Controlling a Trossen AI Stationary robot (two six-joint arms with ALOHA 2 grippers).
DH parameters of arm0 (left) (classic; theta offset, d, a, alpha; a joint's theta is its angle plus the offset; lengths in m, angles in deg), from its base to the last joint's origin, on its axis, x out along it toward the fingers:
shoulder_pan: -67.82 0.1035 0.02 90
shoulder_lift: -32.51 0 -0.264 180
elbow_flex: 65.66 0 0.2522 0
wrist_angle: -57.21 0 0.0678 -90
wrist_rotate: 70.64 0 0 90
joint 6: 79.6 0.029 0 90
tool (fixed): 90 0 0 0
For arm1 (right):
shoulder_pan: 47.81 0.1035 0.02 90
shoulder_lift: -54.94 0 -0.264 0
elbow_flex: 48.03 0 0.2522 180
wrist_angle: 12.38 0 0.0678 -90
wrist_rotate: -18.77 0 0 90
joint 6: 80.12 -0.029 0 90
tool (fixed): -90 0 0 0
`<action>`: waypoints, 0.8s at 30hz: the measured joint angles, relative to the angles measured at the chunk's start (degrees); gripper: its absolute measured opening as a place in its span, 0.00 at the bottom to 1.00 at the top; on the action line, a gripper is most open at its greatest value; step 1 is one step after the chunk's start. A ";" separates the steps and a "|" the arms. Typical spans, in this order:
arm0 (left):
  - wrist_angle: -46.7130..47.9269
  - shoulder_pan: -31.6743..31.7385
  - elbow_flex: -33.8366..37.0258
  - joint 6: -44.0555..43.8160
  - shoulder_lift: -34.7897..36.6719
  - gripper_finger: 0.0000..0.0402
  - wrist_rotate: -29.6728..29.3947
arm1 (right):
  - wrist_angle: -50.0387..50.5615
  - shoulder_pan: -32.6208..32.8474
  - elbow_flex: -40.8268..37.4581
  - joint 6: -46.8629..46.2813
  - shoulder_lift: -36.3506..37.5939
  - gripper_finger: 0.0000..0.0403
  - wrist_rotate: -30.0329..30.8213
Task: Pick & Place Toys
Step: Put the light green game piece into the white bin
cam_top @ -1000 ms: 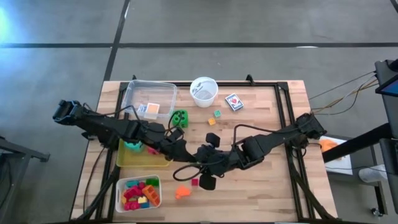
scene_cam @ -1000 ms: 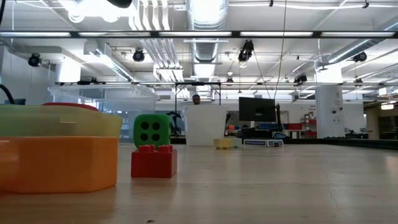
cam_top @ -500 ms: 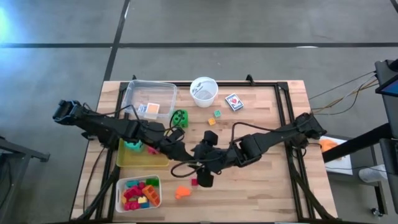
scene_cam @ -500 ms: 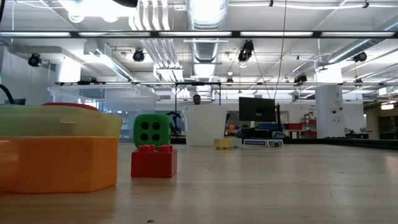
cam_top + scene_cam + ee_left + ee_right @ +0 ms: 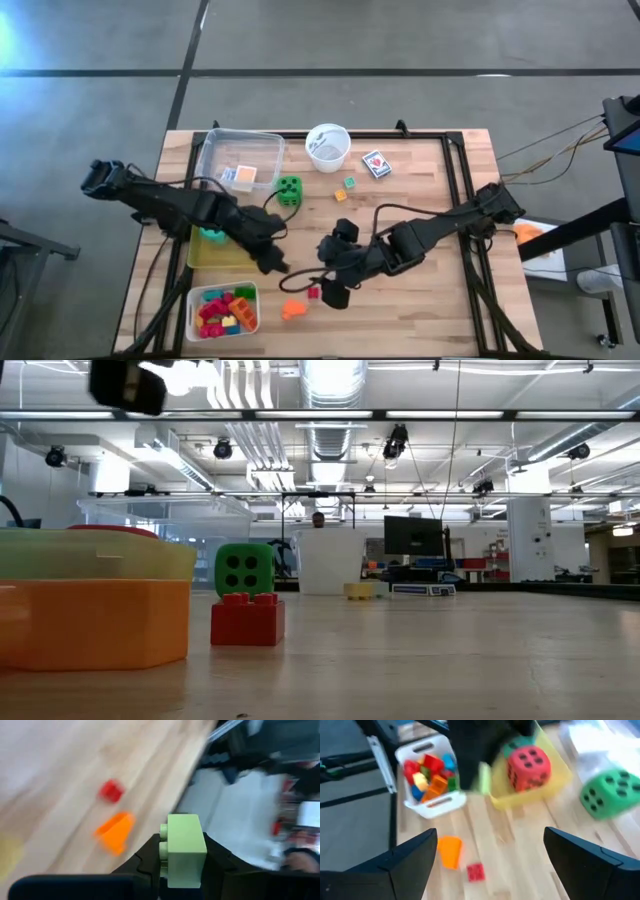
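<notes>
left gripper (image 5: pixel 182 870) pinches a pale green block (image 5: pixel 184 851) beside the yellow tray (image 5: pixel 215 255); right gripper (image 5: pixel 490 862) gapes wide, apparently empty, over the small red block (image 5: pixel 475 871).

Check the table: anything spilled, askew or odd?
Nothing spilled. Loose on the wood near the white tray: an orange block and small red block, unsorted. The left end effector grips a light green block; the right end effector is open.

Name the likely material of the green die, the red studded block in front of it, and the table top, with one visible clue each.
Green die: probably foam, matte with softly rounded corners.
Red studded block: looks like moulded plastic, with smooth faces and two crisp studs.
Table top: wood, shown by pale planks with lengthwise grain.
</notes>
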 joint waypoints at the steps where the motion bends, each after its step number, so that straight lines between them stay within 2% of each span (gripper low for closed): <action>1: 2.78 -0.74 -0.03 -0.09 0.39 0.21 -0.73 | 1.06 0.05 -0.12 -1.22 0.00 0.89 0.01; 8: 20.20 -10.07 -1.96 -3.11 0.90 0.21 -4.55 | 3.31 0.57 -2.53 -6.22 0.00 0.90 -0.76; 13: 29.17 -18.48 -1.97 -10.15 0.83 0.21 -7.08 | 3.16 0.50 -4.26 -7.56 0.00 0.90 -2.29; 19: 34.63 -26.53 -1.88 -20.73 -0.60 0.21 -9.31 | 3.10 0.53 -4.63 -7.50 0.00 0.90 -2.37; 24: 36.77 -30.45 -1.86 -24.48 -2.87 0.21 -9.46 | 3.02 0.50 -4.70 -7.32 0.00 0.90 -2.43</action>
